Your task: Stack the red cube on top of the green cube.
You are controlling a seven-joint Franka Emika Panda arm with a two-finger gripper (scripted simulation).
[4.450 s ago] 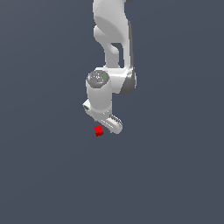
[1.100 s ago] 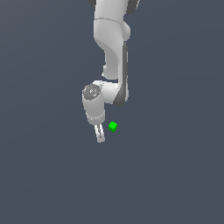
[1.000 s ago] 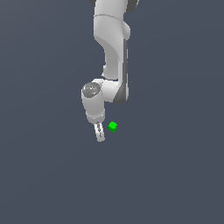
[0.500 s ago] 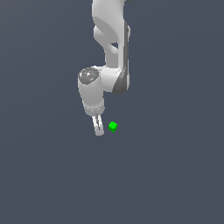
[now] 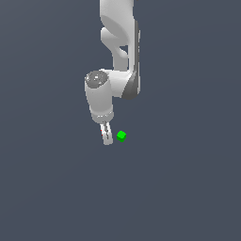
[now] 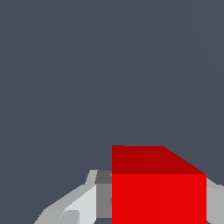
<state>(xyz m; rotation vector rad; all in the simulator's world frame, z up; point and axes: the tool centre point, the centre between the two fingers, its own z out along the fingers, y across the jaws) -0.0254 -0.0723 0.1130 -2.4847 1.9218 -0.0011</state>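
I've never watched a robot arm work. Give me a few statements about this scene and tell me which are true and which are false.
1. The end effector holds the red cube. True.
2. The red cube already sits on the green cube. False: it is between the fingers, and the green cube has nothing on top.
3. In the exterior view, the green cube lies to the right of the end effector. True.
4. The green cube shows in the wrist view. False: only the red cube and the fingers show there.
5. There are two green cubes. False: only one.
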